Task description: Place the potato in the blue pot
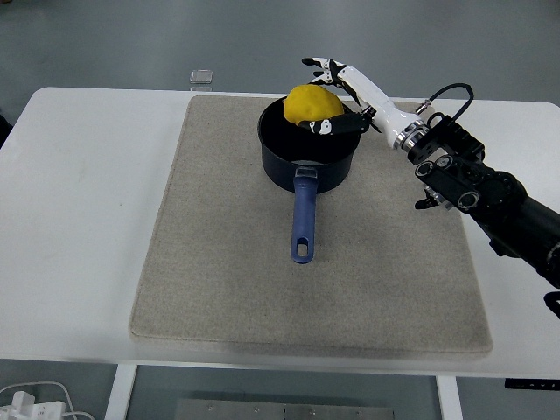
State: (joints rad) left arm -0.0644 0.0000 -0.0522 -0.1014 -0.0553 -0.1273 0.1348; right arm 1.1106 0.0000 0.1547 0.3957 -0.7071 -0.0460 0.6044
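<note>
A yellow potato (pixel 311 104) is over the far part of the blue pot (pixel 308 159), partly below its rim. The pot stands on a beige mat (pixel 219 262), its long handle (pixel 302 219) pointing toward the near edge. My right hand (pixel 322 94) reaches in from the right behind the potato. Its upper fingers (pixel 320 64) are spread and raised off the potato's top. The thumb (pixel 330 127) lies along the potato's near side, touching it. The left arm is out of view.
A small square grey object (pixel 202 77) lies at the table's far edge, left of the pot. The white table (pixel 79 219) shows bare around the mat. White cables (pixel 26 402) lie on the floor at the bottom left.
</note>
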